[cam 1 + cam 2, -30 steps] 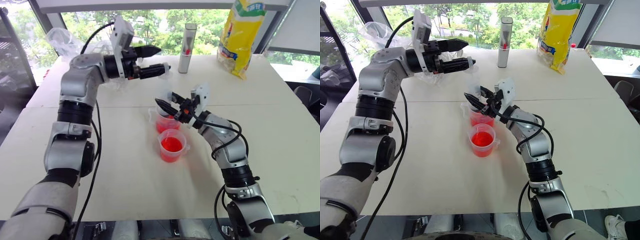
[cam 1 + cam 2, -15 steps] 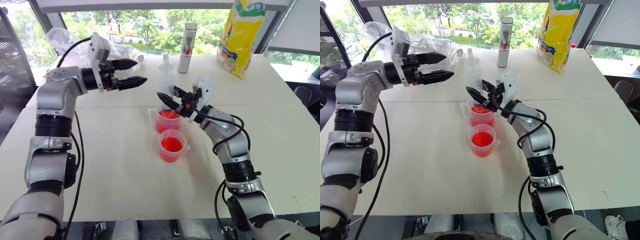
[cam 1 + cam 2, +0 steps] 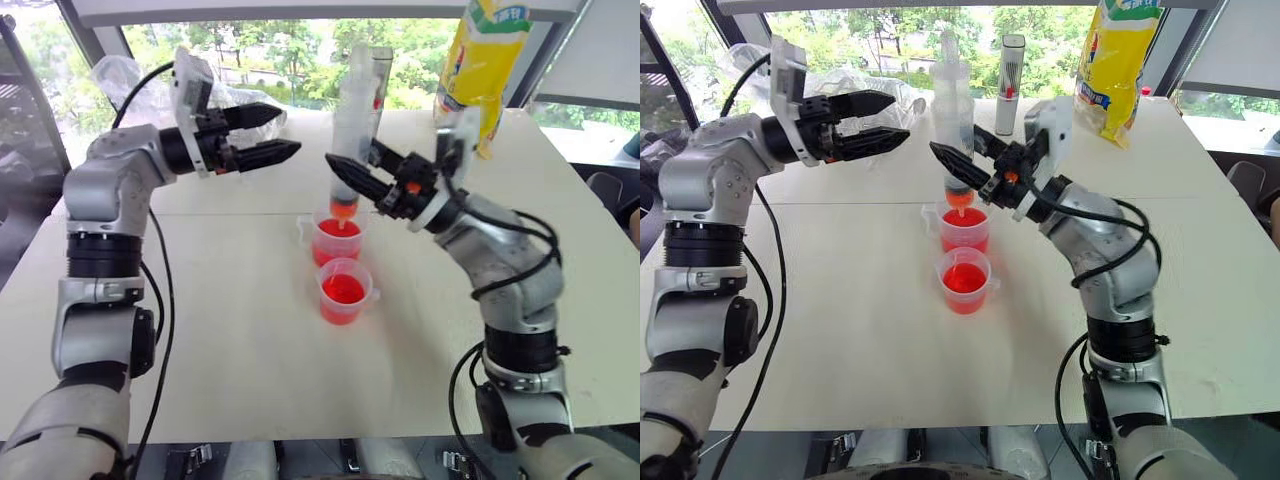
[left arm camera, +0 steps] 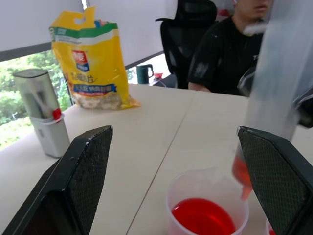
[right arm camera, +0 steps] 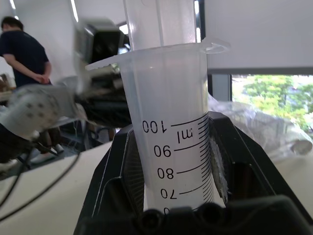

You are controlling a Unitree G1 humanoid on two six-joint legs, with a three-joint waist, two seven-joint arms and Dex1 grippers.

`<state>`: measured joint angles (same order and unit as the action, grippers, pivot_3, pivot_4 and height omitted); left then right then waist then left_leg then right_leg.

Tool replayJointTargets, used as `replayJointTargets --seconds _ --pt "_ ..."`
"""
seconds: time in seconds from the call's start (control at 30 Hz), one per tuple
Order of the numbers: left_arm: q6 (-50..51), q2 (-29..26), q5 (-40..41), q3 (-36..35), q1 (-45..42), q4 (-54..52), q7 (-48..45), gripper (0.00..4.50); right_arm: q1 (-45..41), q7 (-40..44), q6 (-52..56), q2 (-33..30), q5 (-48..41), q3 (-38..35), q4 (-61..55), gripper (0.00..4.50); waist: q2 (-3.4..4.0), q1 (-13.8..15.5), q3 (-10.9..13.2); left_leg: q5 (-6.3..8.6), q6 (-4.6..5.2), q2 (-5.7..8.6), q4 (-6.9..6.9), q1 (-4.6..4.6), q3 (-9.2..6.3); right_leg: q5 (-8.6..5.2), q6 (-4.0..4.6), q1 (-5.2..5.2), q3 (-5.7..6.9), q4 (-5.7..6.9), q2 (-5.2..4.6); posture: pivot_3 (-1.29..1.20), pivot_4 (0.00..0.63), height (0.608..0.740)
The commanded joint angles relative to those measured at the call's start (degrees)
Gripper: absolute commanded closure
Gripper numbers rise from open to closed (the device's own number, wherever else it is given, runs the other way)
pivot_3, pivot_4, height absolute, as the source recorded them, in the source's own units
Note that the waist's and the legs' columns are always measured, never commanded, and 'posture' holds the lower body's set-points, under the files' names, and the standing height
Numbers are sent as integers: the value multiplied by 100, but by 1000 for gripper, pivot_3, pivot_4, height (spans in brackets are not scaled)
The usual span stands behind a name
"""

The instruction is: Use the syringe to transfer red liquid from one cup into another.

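The left gripper (image 3: pixel 268 133) hovers with jaws spread, left of the syringe (image 3: pixel 350 140). The right gripper (image 3: pixel 358 172) pinches its barrel upright, tip over the far cup (image 3: pixel 336 238) of red liquid (image 3: pixel 337 228). Judgement: keep it vertical, so the left jaws can reach the plunger.

I am counting two clear cups of red liquid on the white table (image 3: pixel 840 330), a farther cup (image 3: pixel 964 229) and a nearer cup (image 3: pixel 964 281), and one syringe (image 3: pixel 952 120) standing upright above them. I am also seeing one grey-white tube (image 3: pixel 1011 84), one yellow bag (image 3: pixel 1118 62) and one crumpled clear plastic bag (image 3: pixel 865 85) along the window side of the table. I am making out two people beyond the table in the wrist views, one seated person (image 4: pixel 230 49) in black and one standing person (image 5: pixel 22 54) in dark blue, plus one black office chair (image 4: pixel 186 34).
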<state>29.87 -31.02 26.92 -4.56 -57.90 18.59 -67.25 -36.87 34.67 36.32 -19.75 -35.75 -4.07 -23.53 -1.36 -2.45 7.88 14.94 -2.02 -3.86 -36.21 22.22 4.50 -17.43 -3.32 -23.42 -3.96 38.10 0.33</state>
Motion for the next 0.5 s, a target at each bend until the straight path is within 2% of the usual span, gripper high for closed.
replayJointTargets --seconds 0.03,0.17,0.33,0.5 --pt "-74 42 80 22 -300 91 -130 327 -7 84 575 -300 -956 -330 -635 3063 0 -1 0 0 0 0 0 -1 0 0 0 1 0 0 1 0 150 740" --pt "25 145 159 71 -384 74 -235 327 444 159 697 -577 -1156 -269 -875 3063 -1 0 -1 0 1 1 1 -1 0 0 0 2 -1 -3 1 0 150 740" --pt "378 213 382 111 -363 -259 -333 327 1154 323 266 -599 -761 96 -817 3063 0 -11 0 1 1 2 0 0 0 0 -1 2 -2 -4 3 0 150 740" --pt "757 168 603 129 -306 -591 -462 327 1302 506 -44 -621 -523 263 -581 3063 -1 -8 0 1 1 2 0 -2 -2 -1 -1 3 -2 -4 6 0 150 740"
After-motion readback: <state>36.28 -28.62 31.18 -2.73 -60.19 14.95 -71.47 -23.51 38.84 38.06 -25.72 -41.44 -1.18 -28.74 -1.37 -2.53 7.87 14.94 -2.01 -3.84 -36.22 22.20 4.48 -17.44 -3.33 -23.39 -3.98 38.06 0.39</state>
